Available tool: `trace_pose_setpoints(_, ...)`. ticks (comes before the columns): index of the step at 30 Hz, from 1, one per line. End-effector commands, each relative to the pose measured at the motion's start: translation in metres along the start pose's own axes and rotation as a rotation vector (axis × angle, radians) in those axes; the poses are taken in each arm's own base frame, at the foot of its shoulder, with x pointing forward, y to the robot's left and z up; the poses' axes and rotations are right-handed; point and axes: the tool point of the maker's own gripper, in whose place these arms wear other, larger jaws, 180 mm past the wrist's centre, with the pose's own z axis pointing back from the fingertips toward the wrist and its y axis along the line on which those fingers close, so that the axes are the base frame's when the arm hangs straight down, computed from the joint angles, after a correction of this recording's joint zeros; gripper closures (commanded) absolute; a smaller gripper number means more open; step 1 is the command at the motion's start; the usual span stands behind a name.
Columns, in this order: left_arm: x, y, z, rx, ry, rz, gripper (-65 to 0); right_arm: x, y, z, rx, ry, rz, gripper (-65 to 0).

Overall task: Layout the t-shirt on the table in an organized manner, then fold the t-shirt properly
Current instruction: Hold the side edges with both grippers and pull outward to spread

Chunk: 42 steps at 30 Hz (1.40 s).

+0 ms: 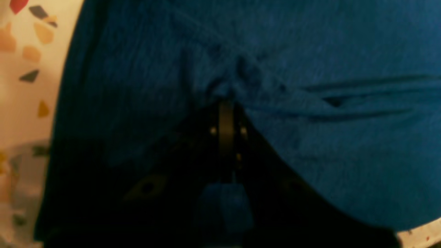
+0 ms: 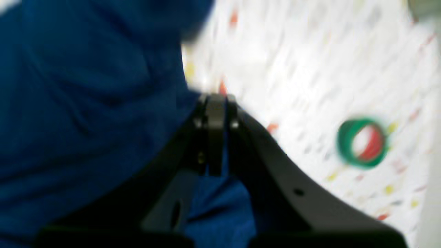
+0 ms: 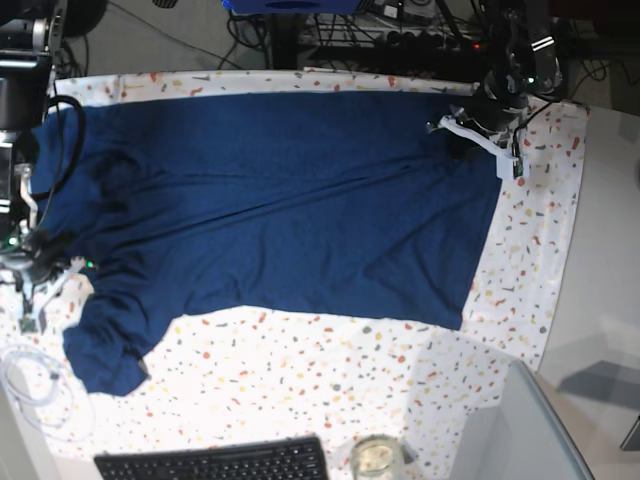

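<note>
t-shirt (image 3: 270,200): spread across the counter (image 3: 300,380), hem at 3 o'clock, sleeves at 9.
left gripper (image 1: 225,103): clenched on shirt fabric.
right gripper (image 2: 215,100): clamped on cloth.
step: judged stretching; pull evenly apart, low, so wrinkles flatten.

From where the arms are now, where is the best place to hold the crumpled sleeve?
Probably the bunched sleeve of the t-shirt, at its outer hem, coming from above on the bare table side: it lies folded under itself, so pulling outward should flatten it.
</note>
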Motion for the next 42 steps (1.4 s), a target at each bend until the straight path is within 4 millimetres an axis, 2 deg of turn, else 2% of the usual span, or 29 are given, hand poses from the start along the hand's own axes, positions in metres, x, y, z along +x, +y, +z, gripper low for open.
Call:
trace_pose_setpoints(1,0.023,-0.01,0.006,-0.028,-0.076,-0.016,0.0,0.016,-0.015,0.006,-0.033,-0.03,0.003,-2.1)
trace_pose_setpoints(3,0.033,-0.017,0.015,-0.038,-0.106,-0.034,0.0,0.016,-0.016,0.009,-0.036,-0.01,0.005,-2.1)
trace_pose_setpoints(6,0.045,-0.027,0.029,-0.047,-0.104,-0.078,0.0,0.003,-0.019,0.016,-0.044,0.036,-0.003,-1.7)
trace_pose_setpoints(9,0.068,-0.028,0.043,-0.033,-0.157,-0.085,0.0,-0.016,-0.021,0.025,-0.056,0.057,-0.042,-1.7)
trace_pose_setpoints(11,0.082,-0.027,0.041,-0.028,-0.19,-0.078,0.0,-0.032,-0.021,0.027,-0.057,0.081,-0.061,-1.7)
trace_pose_setpoints(12,0.09,-0.027,0.036,-0.027,-0.201,-0.074,0.0,-0.041,-0.022,0.025,-0.058,0.101,-0.067,-1.7)
trace_pose_setpoints(15,0.094,-0.021,0.007,-0.034,-0.179,-0.02,0.0,-0.071,-0.021,0.017,-0.051,0.177,-0.089,-1.5)
trace_pose_setpoints(18,0.107,-0.022,-0.019,-0.052,-0.211,0.031,0.0,-0.079,-0.021,0.014,-0.051,0.172,-0.096,-1.5)
trace_pose_setpoints(21,0.117,-0.016,-0.036,-0.051,-0.24,0.064,0.0,-0.099,-0.02,0.018,-0.051,0.2,-0.089,-1.5)
trace_pose_setpoints(25,0.116,-0.003,-0.053,-0.032,-0.238,0.1,0.0,-0.114,-0.019,0.019,-0.048,0.23,-0.089,-1.5)
trace_pose_setpoints(27,0.101,0.007,-0.062,-0.017,-0.205,0.123,0.0,-0.117,-0.018,0.02,-0.048,0.238,-0.089,-1.5)
trace_pose_setpoints(30,0.084,0.027,-0.064,0.029,-0.181,0.11,0.0,-0.127,-0.018,0.019,-0.047,0.262,-0.093,-1.5)
trace_pose_setpoints(31,0.073,0.033,-0.063,0.047,-0.169,0.1,0.0,-0.13,-0.018,0.019,-0.046,0.269,-0.095,-1.5)
trace_pose_setpoints(33,0.065,0.04,-0.058,0.066,-0.18,0.088,0.0,-0.136,-0.017,0.02,-0.046,0.283,-0.095,-1.4)
trace_pose_setpoints(35,0.061,0.042,-0.054,0.072,-0.186,0.088,0.0,-0.142,-0.018,0.023,-0.05,0.289,-0.09,-1.4)
trace_pose_setpoints(42,0.074,0.041,-0.048,0.069,-0.217,0.065,0.0,-0.147,-0.019,0.028,-0.057,0.298,-0.079,-1.4)
